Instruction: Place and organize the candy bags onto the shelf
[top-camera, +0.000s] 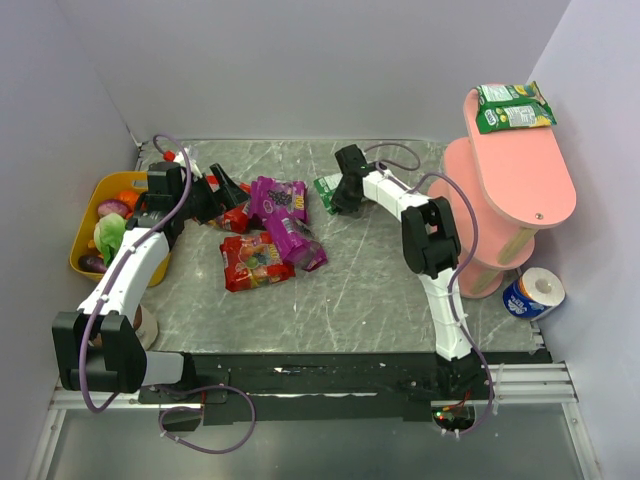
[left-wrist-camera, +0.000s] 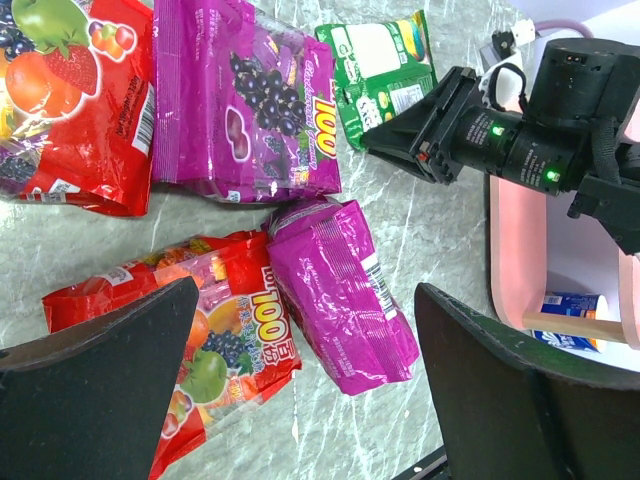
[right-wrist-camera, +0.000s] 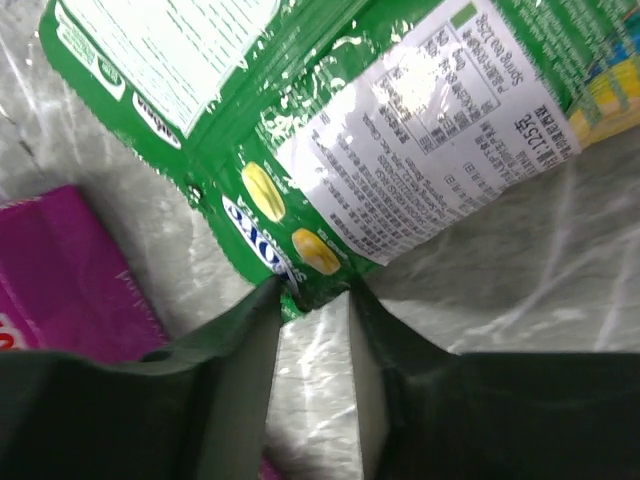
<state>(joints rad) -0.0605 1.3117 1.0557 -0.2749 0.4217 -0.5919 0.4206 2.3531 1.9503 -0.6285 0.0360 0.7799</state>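
Observation:
Two green candy bags (top-camera: 515, 107) lie on the top tier of the pink shelf (top-camera: 520, 180). A third green candy bag (top-camera: 325, 190) lies on the table, and my right gripper (right-wrist-camera: 312, 290) pinches its near corner (right-wrist-camera: 400, 130) between narrowed fingertips. Two purple bags (top-camera: 278, 198) (left-wrist-camera: 340, 290) and two red bags (top-camera: 255, 262) (left-wrist-camera: 75, 100) lie at the table's middle left. My left gripper (left-wrist-camera: 305, 400) hangs wide open above the upper red bag, holding nothing.
A yellow bowl (top-camera: 85, 240) with toy vegetables sits at the left edge beside the left arm. A blue and white roll (top-camera: 532, 293) stands by the foot of the shelf. White walls close in on both sides and the back.

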